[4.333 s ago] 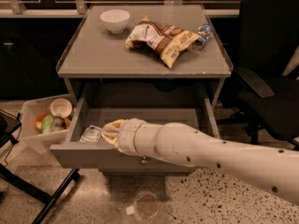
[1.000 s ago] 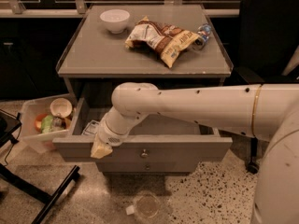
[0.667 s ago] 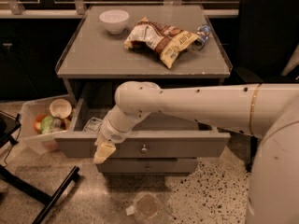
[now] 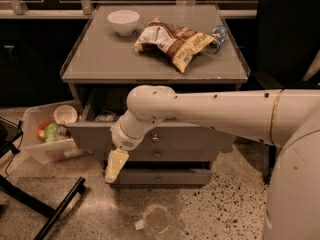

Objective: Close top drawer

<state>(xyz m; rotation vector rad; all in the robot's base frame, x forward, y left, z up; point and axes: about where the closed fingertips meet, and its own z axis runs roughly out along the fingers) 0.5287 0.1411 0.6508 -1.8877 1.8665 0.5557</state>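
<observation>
The top drawer (image 4: pixel 200 136) is the uppermost of three grey fronts with a small round knob (image 4: pixel 155 138). It stands out a short way from the cabinet, and a gap at its left shows a small packet (image 4: pixel 105 116) inside. My gripper (image 4: pixel 114 167) hangs fingers-down in front of the drawer's left part, its wrist against the front panel and its tip over the lower drawers. The fingers are wide open and hold nothing. My white arm crosses in from the right and hides part of the drawer's top edge.
A white bowl (image 4: pixel 123 21), a chip bag (image 4: pixel 172 40) and a bottle (image 4: pixel 216 36) lie on the cabinet top. A plastic bin (image 4: pixel 35 149) with food sits on the floor at left. A black chair (image 4: pixel 290 44) stands at right. A clear cup (image 4: pixel 157 220) lies on the floor.
The drawer has slid in from wide open to only slightly open. My gripper left the drawer's inside, came round to its front, and has followed the panel inward.
</observation>
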